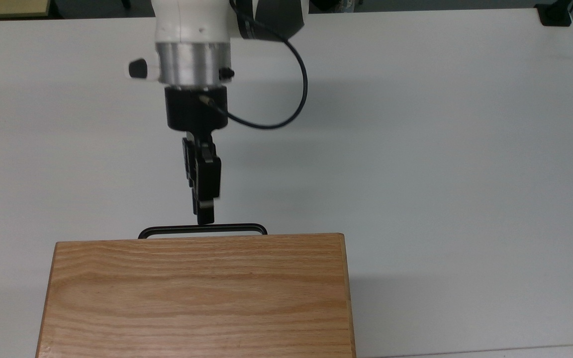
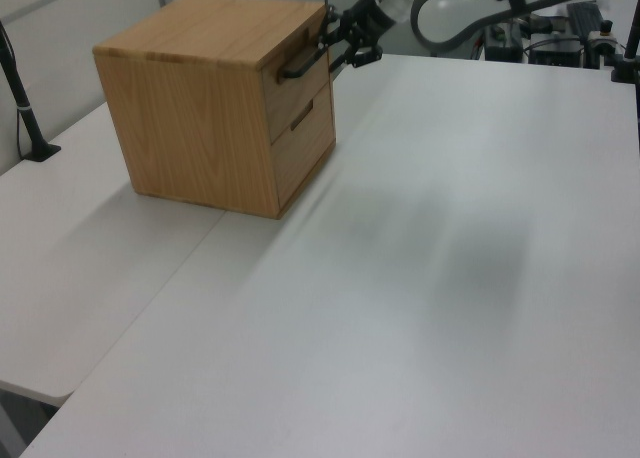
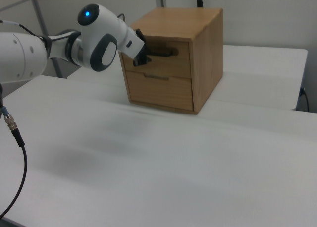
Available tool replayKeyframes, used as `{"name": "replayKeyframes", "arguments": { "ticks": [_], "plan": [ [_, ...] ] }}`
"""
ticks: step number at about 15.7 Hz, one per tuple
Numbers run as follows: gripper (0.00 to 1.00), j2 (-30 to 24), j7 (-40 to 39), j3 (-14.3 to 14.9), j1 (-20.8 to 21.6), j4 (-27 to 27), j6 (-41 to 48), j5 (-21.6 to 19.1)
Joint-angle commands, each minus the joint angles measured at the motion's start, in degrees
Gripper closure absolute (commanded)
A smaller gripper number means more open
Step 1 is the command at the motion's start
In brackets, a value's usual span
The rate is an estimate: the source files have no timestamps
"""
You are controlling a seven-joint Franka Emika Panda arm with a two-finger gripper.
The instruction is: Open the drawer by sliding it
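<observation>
An oak-grained cabinet (image 1: 197,293) stood nearest in the top view, on the white table (image 1: 440,149), by the table's bottom edge and left of its middle as the top view shows it. Its top board hid the fronts below it there. In the right view the cabinet's front carried two fronts, one over the other. The upper one was the drawer (image 3: 171,63), and it sat shut, its panel level with the cabinet's front and with the lower drawer (image 3: 159,90) beneath it. No gap showed around it in the left view either.

The drawer's thin black bar handle (image 1: 202,229) stuck out just past the top board's far edge in the top view, lying parallel to that edge.

Just beyond the handle hung the gripper (image 1: 206,218), pointing straight at the bar a little left of its middle. Its black tip ended just short of the bar, with a thin strip of white table between them in the top view. In the left view it sat close off the cabinet's upper front corner, level with the handle. The gripper was part open.

Behind it came the black wrist, a silver ring and the white arm, reaching back toward the table's far edge. A black cable (image 1: 299,99) looped from the wrist out to the top view's right and back up to the arm.
</observation>
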State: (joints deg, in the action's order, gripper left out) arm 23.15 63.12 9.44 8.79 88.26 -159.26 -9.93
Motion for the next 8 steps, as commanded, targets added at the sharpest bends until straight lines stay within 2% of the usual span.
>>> {"name": "replayKeyframes", "arguments": {
  "ticks": [1, 4, 8],
  "plan": [
    [0.62, -2.3, -1.5, 0.3, -0.3, 1.5, 1.0, -0.2],
    [0.64, -2.1, -1.2, 0.3, -0.3, 1.2, 0.8, -0.3],
    [0.65, 1.2, 0.5, 0.3, 0.1, 0.0, 0.0, -1.3]
  ]
}}
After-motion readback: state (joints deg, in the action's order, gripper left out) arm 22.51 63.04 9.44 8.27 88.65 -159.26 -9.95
